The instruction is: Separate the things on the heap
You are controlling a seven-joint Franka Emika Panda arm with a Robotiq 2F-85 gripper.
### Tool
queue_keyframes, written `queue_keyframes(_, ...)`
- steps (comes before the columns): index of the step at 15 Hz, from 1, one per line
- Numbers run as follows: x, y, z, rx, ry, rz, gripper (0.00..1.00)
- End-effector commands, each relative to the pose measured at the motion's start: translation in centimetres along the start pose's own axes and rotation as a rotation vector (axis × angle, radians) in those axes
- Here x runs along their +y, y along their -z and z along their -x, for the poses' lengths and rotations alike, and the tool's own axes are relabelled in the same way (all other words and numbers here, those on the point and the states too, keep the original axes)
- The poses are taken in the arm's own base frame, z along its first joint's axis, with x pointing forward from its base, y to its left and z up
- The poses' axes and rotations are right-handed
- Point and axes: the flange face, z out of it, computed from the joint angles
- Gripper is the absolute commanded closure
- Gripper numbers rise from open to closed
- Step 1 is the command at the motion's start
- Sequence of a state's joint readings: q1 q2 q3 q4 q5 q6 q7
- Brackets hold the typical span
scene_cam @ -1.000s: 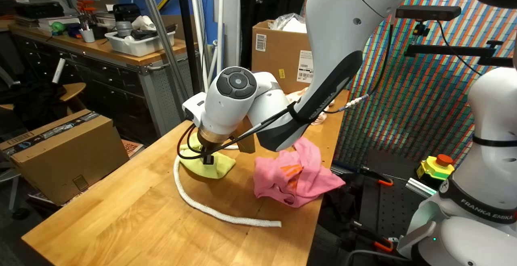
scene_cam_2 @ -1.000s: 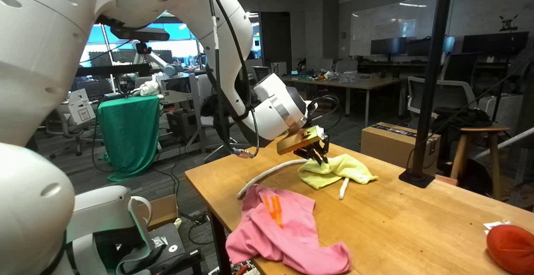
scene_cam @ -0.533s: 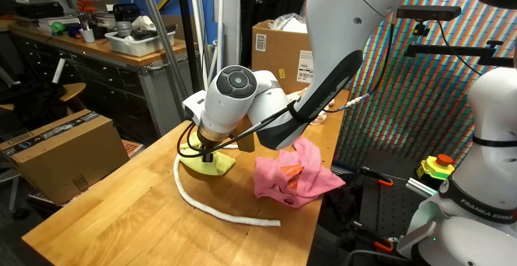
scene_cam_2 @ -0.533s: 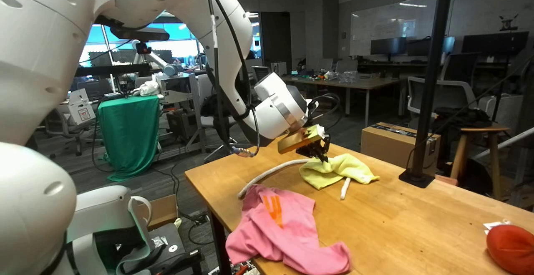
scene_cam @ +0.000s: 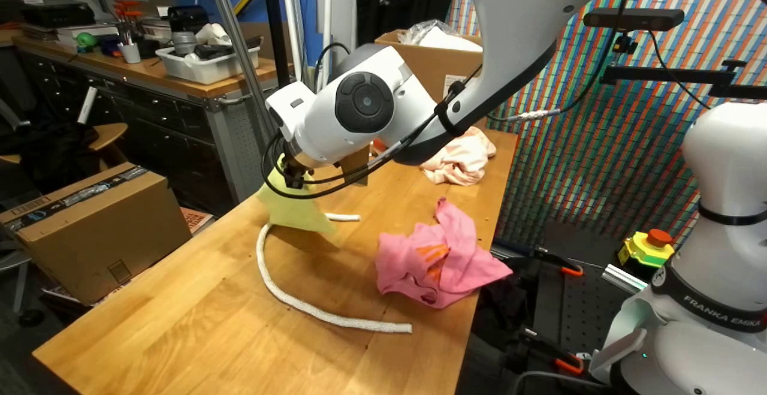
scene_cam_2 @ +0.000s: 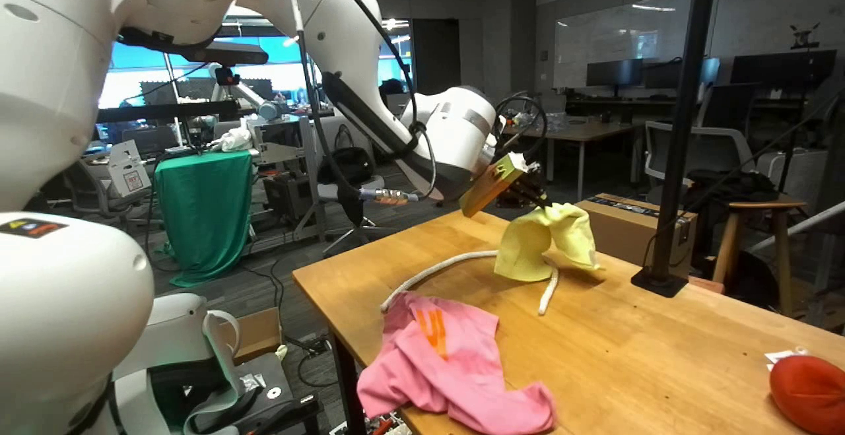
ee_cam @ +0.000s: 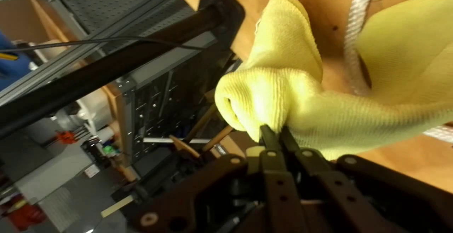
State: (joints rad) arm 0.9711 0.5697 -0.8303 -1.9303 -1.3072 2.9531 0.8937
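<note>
The yellow cloth (scene_cam: 292, 208) hangs from my gripper (scene_cam: 295, 180), lifted off the table in a peak; its lower edges hang at or close to the table top. In an exterior view the cloth (scene_cam_2: 518, 247) drapes on both sides of the fingertips (scene_cam_2: 544, 201). In the wrist view my gripper (ee_cam: 275, 131) is shut on a fold of the cloth (ee_cam: 332, 120). The white rope (scene_cam: 311, 312) lies curved on the table, part of it behind the hanging cloth; it also shows in the wrist view (ee_cam: 355, 24). A pink cloth (scene_cam: 398, 257) with an orange print lies apart, crumpled.
A pale pink cloth (scene_cam: 461, 160) lies at the table's far end. A red-orange round object (scene_cam_2: 809, 392) rests near a table edge. A black pole (scene_cam_2: 660, 282) stands on the table's edge near the yellow cloth. The wooden table (scene_cam: 198, 329) holds all these.
My gripper has risen and taken the yellow cloth up with it, from lying flat to hanging. More of the rope's end is uncovered, and the rope has shifted slightly. The pink cloth has not moved.
</note>
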Motion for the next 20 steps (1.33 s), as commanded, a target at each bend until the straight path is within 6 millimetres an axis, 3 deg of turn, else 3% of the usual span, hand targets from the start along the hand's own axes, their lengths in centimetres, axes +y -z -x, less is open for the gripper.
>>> queue_keyframes(1, 2.0, 0.9, -0.9, 0.061, -0.008, 0.17, 0.96)
queue_keyframes(6, 2.9, 1.2, 2.0, 0.013, -0.07, 0.263, 0.96)
queue_keyframes(13, 5.7, 1.8, 6.0, -0.09, -0.197, 0.204, 0.96)
queue_keyframes(17, 7.5, 1.9, 7.6, -0.124, -0.27, 0.205, 0.96)
queue_keyframes(20, 7.8, 1.9, 8.4, -0.144, -0.305, 0.188, 0.97)
